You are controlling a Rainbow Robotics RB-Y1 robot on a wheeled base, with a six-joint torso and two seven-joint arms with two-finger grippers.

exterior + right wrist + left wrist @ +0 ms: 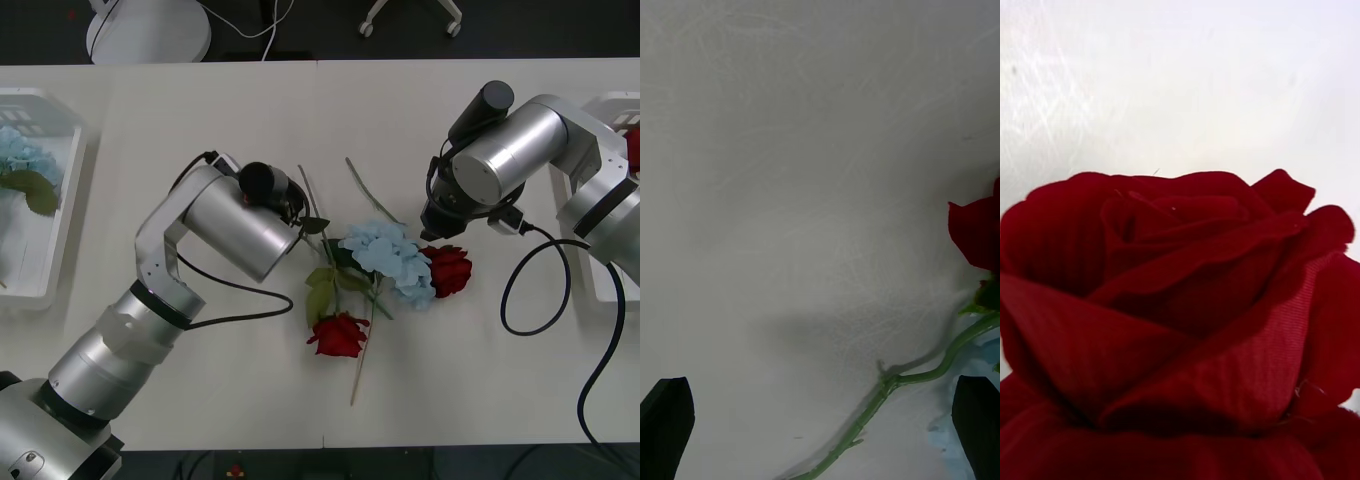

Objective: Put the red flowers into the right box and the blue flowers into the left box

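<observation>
- Right wrist view: my right pincer (820, 427) gapes wide over a red rose's stem (887, 386).
- Left pincer (290, 205): grip state unreadable.
- Risk: the thin stem slips out; the blue flower (385, 252) snags.

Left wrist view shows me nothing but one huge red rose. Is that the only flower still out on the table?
Observer: No. In the front view a blue flower lies mid-table, with a red rose and another red rose beside it.
Operator: Is any blue one in its box already?
Observer: Yes, a second blue flower lies in the left box.
Operator: And the other arm?
Observer: The right pincer hangs open over a green stem by that pile.
</observation>
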